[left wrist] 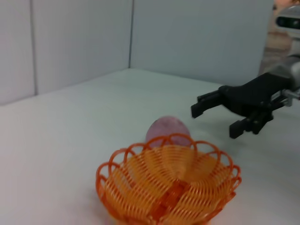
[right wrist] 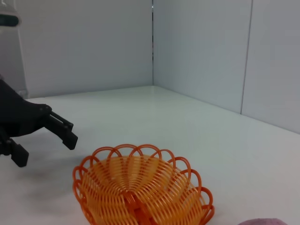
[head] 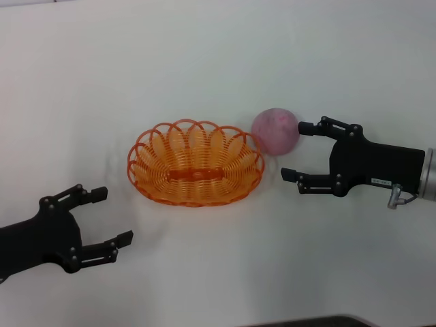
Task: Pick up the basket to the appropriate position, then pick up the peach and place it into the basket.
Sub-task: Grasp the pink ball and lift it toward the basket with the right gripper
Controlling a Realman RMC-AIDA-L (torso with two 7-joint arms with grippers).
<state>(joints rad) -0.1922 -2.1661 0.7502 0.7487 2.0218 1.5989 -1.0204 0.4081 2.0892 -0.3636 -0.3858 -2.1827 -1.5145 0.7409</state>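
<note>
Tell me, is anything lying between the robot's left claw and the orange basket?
Nothing: in the head view only bare white table separates the open left gripper from the basket. The peach sits beyond the basket.

The basket point(head: 195, 163) looks like glossy orange plastic wire, smooth and looped. The peach point(head: 274, 131) has a matt, faintly mottled pink skin. Both the left gripper point(head: 109, 216) and right gripper point(head: 296, 151) are matt black plastic. The bench point(head: 218, 61) is smooth, white, slightly sheened.
</note>
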